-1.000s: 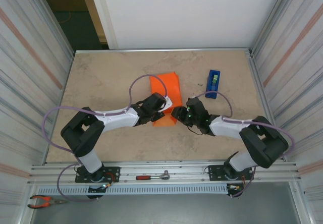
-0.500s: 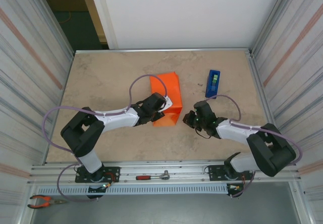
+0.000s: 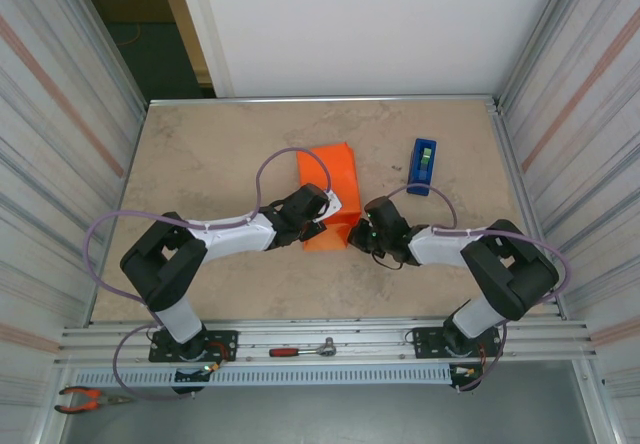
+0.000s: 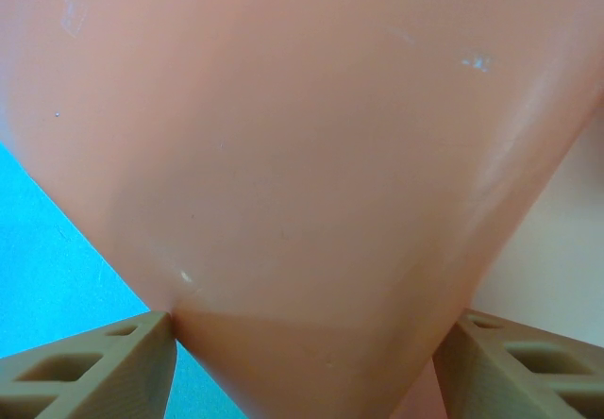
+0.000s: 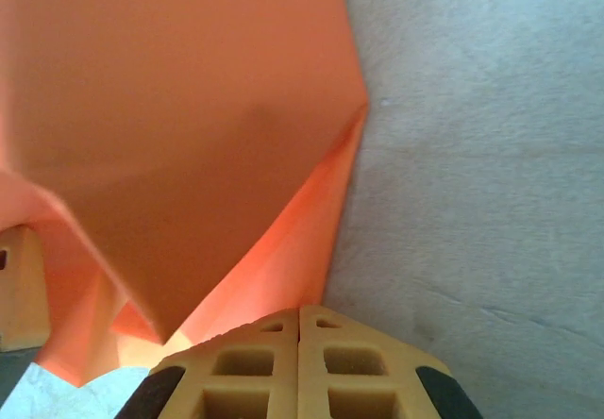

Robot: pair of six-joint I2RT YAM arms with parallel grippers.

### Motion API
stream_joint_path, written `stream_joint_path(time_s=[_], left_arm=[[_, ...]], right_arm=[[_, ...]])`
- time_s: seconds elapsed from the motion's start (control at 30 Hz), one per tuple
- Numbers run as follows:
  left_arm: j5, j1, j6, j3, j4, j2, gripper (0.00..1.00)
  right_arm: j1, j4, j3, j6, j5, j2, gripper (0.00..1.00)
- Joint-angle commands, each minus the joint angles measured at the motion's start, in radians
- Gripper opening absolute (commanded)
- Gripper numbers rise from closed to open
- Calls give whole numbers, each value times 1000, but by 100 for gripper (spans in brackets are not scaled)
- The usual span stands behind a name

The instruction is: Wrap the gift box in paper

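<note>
Counting one bright orange paper-skinned gift box [image 3: 328, 179], flat near the middle of one beige stone-patterned table [image 3: 200, 154]. Skinned in one thin matte orange paper sheet [image 5: 189, 108], creased into flat folds, with a pointed flap loose at the near end. Gripped at the near-left end by the left gripper [image 4: 302, 339], with two tan fingers [image 4: 94, 367] spread wide and the pale orange surface spanning the gap and touching both inner faces. Approached from the near right by the right gripper [image 5: 299, 329], with both yellow fingers pressed fully together, nothing caught between, tips just beside the paper's folded edge. Farther right, well apart from the box: one blue tape dispenser [image 3: 421, 166]. Nearer, on the metal rail [image 3: 380, 336] between the two arm bases: one red-handled ratchet wrench [image 3: 302, 349]. Nearest, at the left corner: one pair of orange-handled pliers [image 3: 88, 397].
</note>
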Motion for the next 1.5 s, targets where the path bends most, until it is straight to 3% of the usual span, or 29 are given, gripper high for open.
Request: stream_joint_path(time_s=[0.0, 0.43, 0.6, 1.03, 1.47], left_arm=[[45, -16, 6, 0, -43, 33, 70], [45, -18, 5, -1, -43, 32, 70], [45, -19, 4, -3, -42, 32, 70], [45, -21, 4, -2, -43, 32, 70], [47, -22, 5, -2, -43, 35, 70]], right_arm=[[8, 8, 34, -19, 5, 19, 0], [33, 33, 80, -8, -22, 132, 0], [32, 16, 58, -8, -21, 77, 0], [-179, -112, -47, -80, -51, -136, 0], [-96, -91, 111, -67, -53, 11, 0]])
